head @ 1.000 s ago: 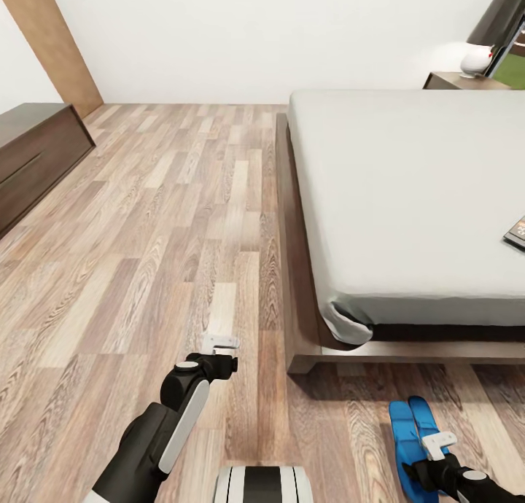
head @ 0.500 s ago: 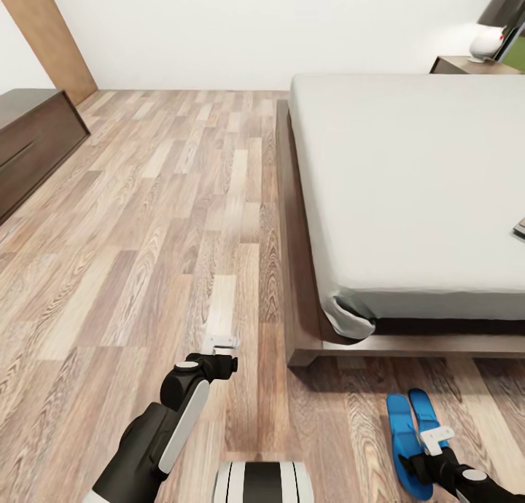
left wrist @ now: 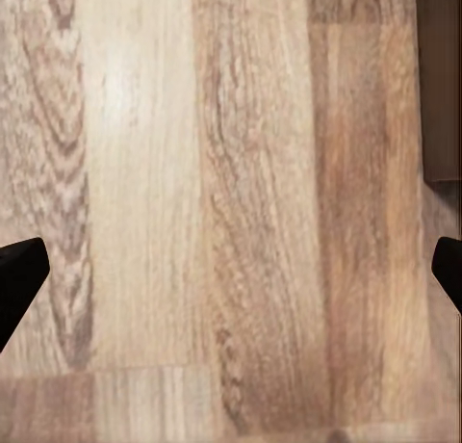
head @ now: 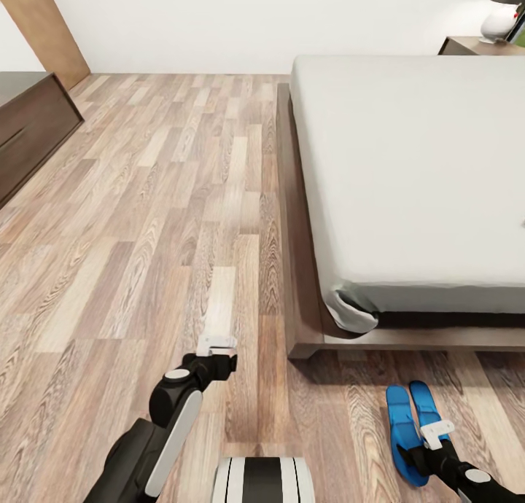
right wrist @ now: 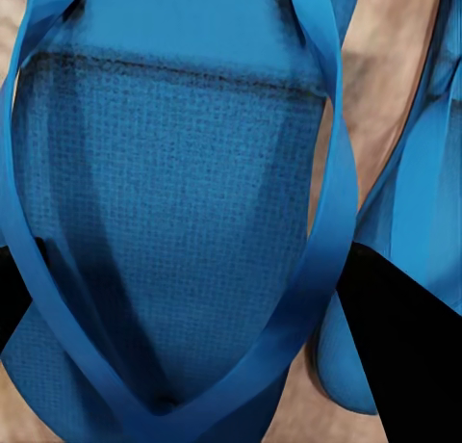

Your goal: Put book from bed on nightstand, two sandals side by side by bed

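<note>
Two bright-blue sandals (head: 405, 426) lie side by side on the plank floor, just off the foot end of the bed (head: 415, 160). My right gripper (head: 436, 434) is closed on the left one. In the right wrist view one sandal (right wrist: 173, 173) with its crossed straps lies between the dark fingers (right wrist: 399, 347), and the other sandal (right wrist: 423, 164) lies beside it. My left gripper (head: 217, 344) hangs open over bare floor, left of the bed's corner, with its fingertips (left wrist: 19, 274) wide apart. The nightstand (head: 474, 46) stands beyond the bed's far side. The book is out of view.
A white-based lamp (head: 502, 22) sits on the nightstand. A long low brown dresser (head: 29, 120) runs along the left wall, with a wooden panel (head: 44, 22) behind it. Open plank floor (head: 160, 219) stretches between the dresser and the bed frame (head: 295, 270).
The whole view has shifted as the camera moved; the book slipped past the right edge. My left arm sits slightly lower in the picture. The sandals stay on the floor.
</note>
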Motion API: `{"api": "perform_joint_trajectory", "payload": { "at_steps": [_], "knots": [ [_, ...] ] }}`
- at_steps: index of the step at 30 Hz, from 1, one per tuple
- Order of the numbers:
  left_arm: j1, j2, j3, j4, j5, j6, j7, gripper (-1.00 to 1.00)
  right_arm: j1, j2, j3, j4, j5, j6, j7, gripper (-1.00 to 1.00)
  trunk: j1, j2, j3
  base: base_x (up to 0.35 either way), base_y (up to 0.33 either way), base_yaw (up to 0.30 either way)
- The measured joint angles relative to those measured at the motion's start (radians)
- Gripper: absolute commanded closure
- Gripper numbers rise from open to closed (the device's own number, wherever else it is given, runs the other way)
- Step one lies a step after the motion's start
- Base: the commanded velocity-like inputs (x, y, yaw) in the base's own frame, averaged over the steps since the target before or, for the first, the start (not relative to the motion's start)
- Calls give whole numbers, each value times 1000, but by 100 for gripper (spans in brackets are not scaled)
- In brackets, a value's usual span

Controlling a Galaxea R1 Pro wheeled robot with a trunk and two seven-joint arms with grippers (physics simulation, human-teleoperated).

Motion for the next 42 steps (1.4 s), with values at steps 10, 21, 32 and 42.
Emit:
{"api": "perform_joint_trajectory", "payload": {
  "at_steps": [10, 21, 32, 42],
  "knots": [
    [1, 0, -3, -2, 0, 1, 0, -100, 0, 0, 0, 1, 0, -1, 0, 100, 0, 0, 0, 92, 0, 0],
    [1, 0, -3, 1, -1, 1, 0, -100, 0, -1, 1, 1, 0, -1, 0, 100, 1, 0, -8, 4, 0, 0],
    [1, 0, -3, 2, 0, 0, 1, -100, 0, 0, 0, 1, 0, -17, -2, 100, 5, -3, -46, 0, 0, 0],
    [1, 0, -3, 2, 0, -2, 1, -100, 0, 0, 0, 1, 0, -17, 0, 100, 5, -3, -46, 95, 27, 0]
  ]
}}
